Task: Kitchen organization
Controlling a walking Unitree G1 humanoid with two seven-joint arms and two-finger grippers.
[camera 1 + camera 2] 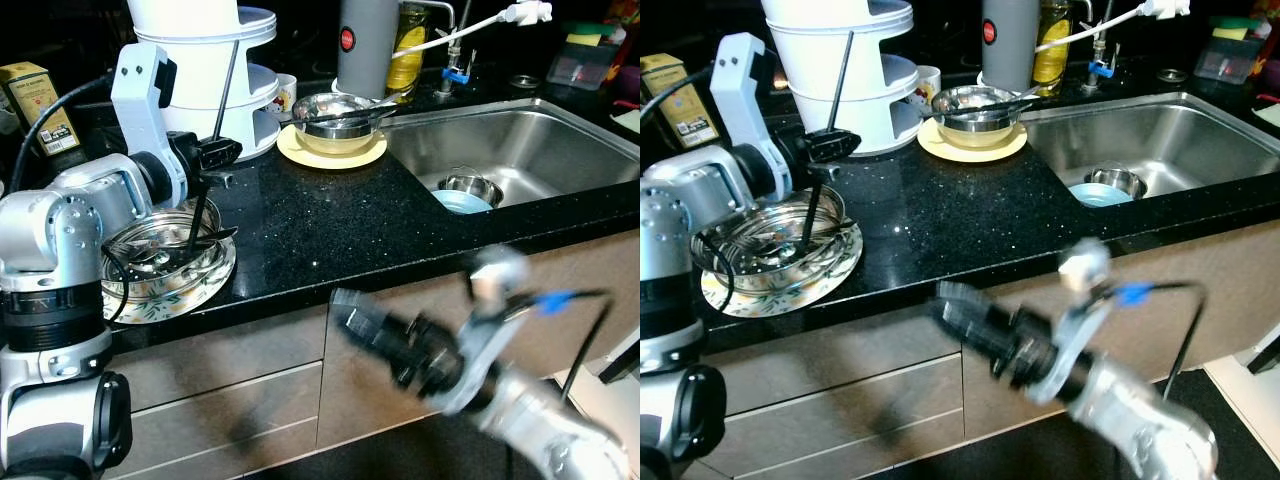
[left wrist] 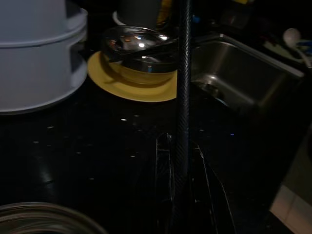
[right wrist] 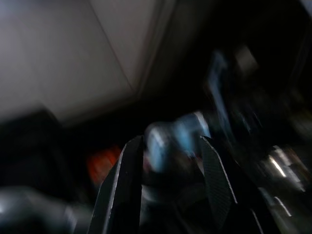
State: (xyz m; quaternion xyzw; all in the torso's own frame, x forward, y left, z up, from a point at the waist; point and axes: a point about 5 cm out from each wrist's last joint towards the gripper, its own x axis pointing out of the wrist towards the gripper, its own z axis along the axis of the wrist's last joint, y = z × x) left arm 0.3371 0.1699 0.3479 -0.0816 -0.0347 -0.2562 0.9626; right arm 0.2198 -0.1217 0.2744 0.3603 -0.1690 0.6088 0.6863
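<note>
My left gripper [image 1: 212, 155] is shut on a long thin black utensil handle [image 1: 228, 80] that stands nearly upright. Its lower end reaches into a steel bowl [image 1: 150, 262] holding cutlery, on a patterned plate [image 1: 195, 292] at the counter's front left. In the left wrist view the handle [image 2: 183, 97] runs between the fingers [image 2: 163, 195]. A steel bowl [image 1: 335, 112] sits on a yellow plate [image 1: 330, 153] further back. My right gripper [image 1: 345, 312] is blurred, low in front of the cabinet doors; its fingers [image 3: 122, 185] stand apart with nothing held.
A white stacked container [image 1: 205, 70] stands behind the left gripper. A grey flask [image 1: 367, 45] and an oil bottle [image 1: 408, 45] stand at the back. The steel sink [image 1: 540, 130] at the right holds a small bowl [image 1: 470, 187] on a blue plate [image 1: 455, 204].
</note>
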